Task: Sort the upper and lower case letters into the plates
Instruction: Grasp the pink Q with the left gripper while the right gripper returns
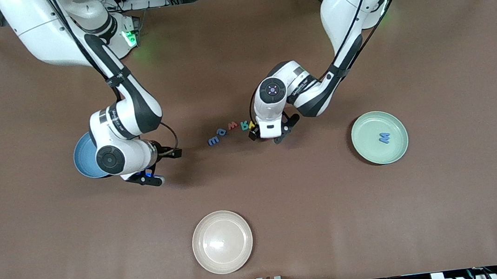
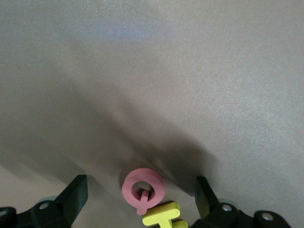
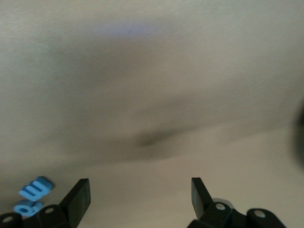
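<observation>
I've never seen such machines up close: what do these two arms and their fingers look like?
Both arms are glossy white with rounded shells, black joint bands and black cables along them. Each ends in black fingers: the left gripper and the right gripper. Green lights glow at the bases.

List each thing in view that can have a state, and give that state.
Left gripper: open, over the pink letter.
Right gripper: open, empty, beside the blue plate.
Green plate: holds one blue letter.
Beige plate: empty.

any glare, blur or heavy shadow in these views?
Front view: sharp, with a glare spot on the beige plate. Left wrist view: dark shadow on the table above the pink letter, which looks soft. Right wrist view: hazy, blue letters blurred.
</observation>
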